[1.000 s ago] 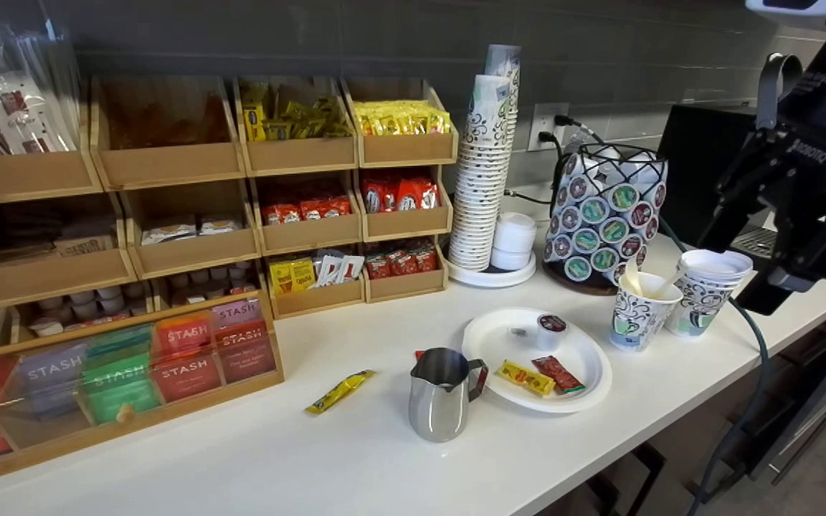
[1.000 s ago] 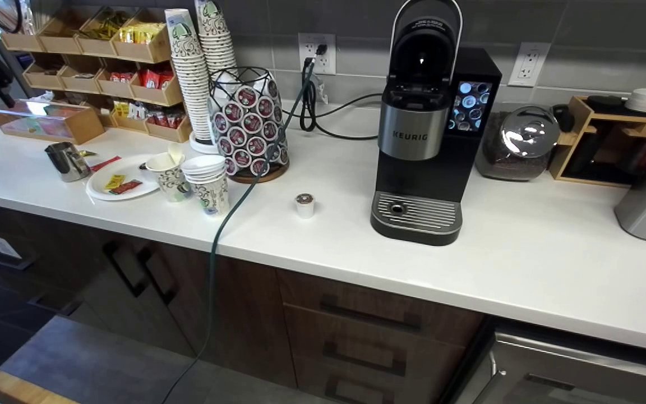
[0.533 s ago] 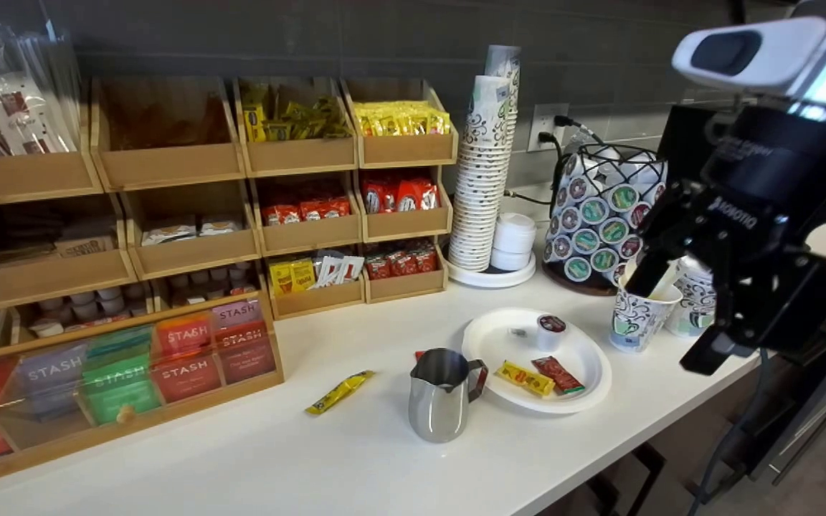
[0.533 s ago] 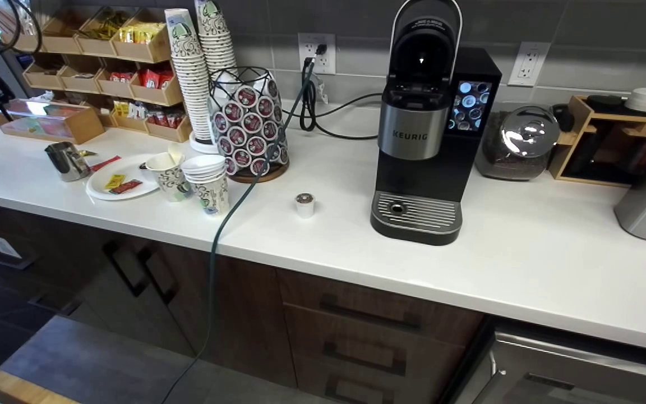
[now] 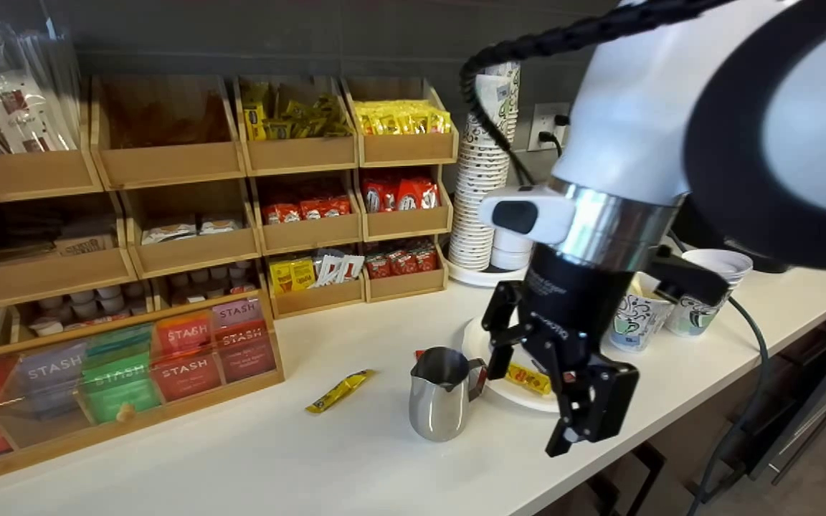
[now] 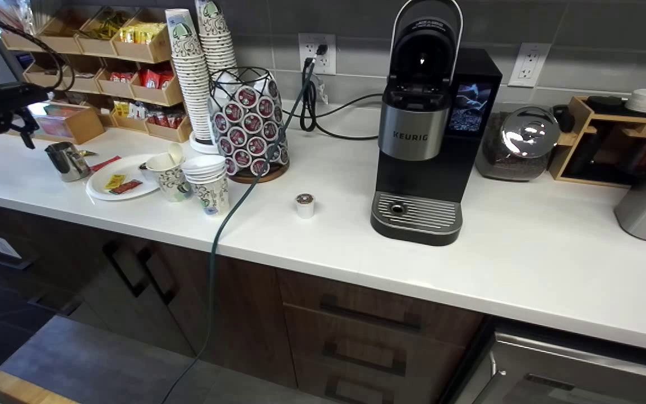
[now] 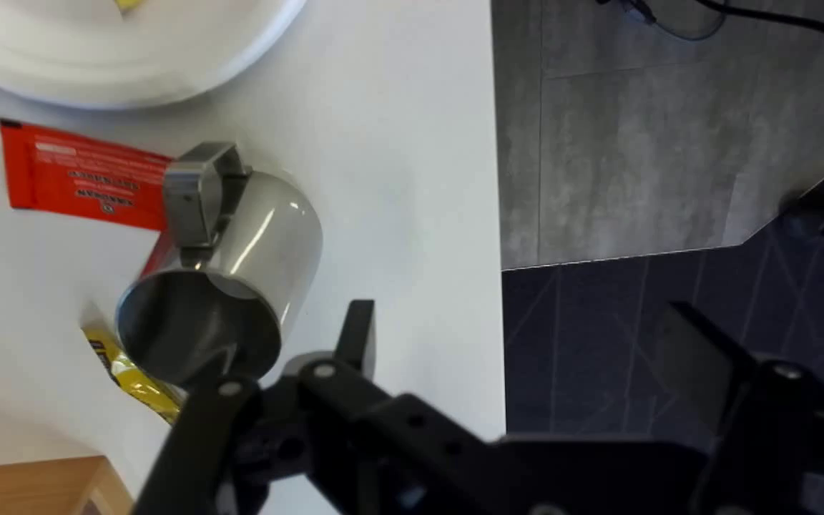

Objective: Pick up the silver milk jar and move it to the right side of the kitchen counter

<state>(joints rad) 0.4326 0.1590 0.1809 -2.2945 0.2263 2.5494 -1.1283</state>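
Grey tiles stand behind a white bench in an exterior view. The silver milk jar is on its left part, and the pincer hangs near it, spread wide and holding nothing. A plate, paper cups and a coffee maker stand to the right and could, I think, block it.

In an exterior view the jar stands up straight, its handle toward the plate, and the pincer, to its right, hides part of that plate.

In the wrist view the jar is up and left of the fingers, not between them; one shows over the bench, the other over the floor. A red packet is by the handle. I guess the pincer must go left first
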